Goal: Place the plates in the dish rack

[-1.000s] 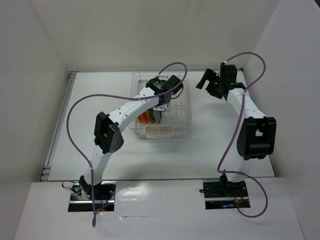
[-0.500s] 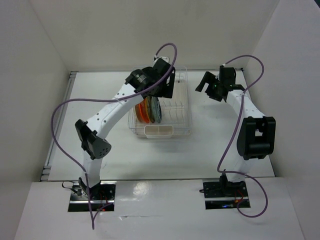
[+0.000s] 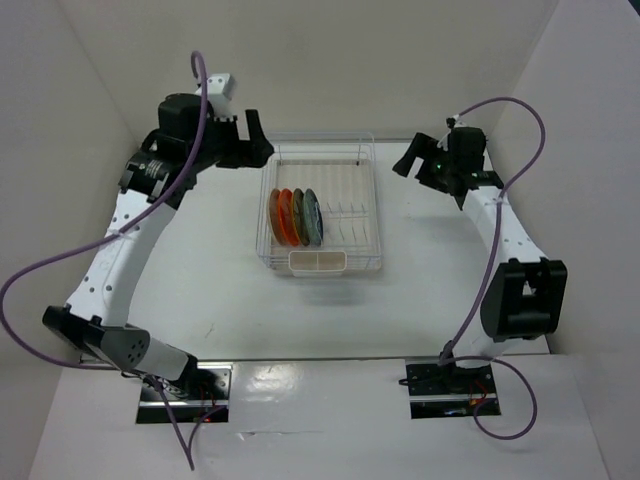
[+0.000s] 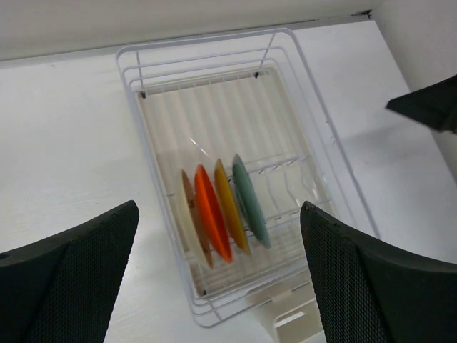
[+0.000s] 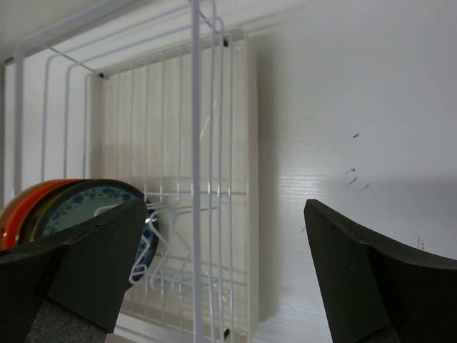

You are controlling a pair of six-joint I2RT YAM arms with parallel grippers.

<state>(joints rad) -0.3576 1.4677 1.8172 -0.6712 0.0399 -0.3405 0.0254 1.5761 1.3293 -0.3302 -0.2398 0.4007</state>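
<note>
Black fingers of your left gripper (image 3: 255, 138) stood spread wide, pinching nothing. Below and ahead of that claw, the dish rack (image 4: 214, 121) held all four plates (image 4: 221, 211) upright on edge, side by side between the tines. Your right gripper (image 3: 415, 160) hung spread and empty too, with the rack ahead and to its left. Loading looked finished to me, so your next move probably called only for parking both arms clear.

plates (image 5: 78, 200) half hidden behind right fingers (image 5: 71, 271), beige holder (image 4: 296, 329) cut off by the bottom edge
</note>
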